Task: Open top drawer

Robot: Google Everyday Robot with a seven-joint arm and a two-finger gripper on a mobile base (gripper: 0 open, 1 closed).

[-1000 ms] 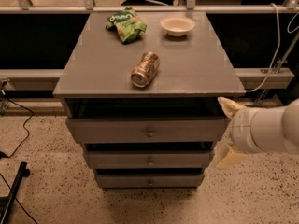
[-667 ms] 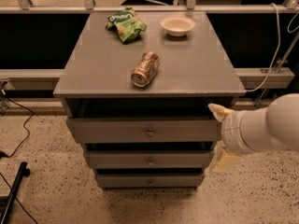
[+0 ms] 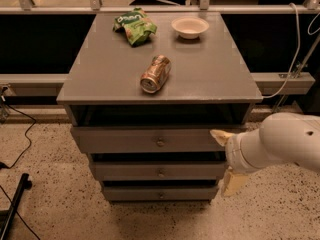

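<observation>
The top drawer [image 3: 120,140] is the widest grey front of the cabinet, just under the tabletop, with a small round metal knob [image 3: 160,142] at its centre. Its front stands a little forward of the two narrower drawer fronts below. My gripper [image 3: 226,159] is at the right end of the drawer fronts, right of the knob. It is open: the upper cream fingertip [image 3: 219,135] lies over the right end of the top drawer's front, and the lower fingertip [image 3: 232,182] hangs beside the lowest drawer. It holds nothing.
On the grey cabinet top [image 3: 210,79] lie a copper can [image 3: 155,74] on its side, a green snack bag [image 3: 134,26] and a white bowl [image 3: 190,27]. Two narrower drawers [image 3: 125,171] sit below. Cables run along the speckled floor at the left [image 3: 22,139].
My gripper and arm have moved left, from beside the cabinet's right edge to over the right end of the drawer fronts. The drawers and tabletop objects have not moved.
</observation>
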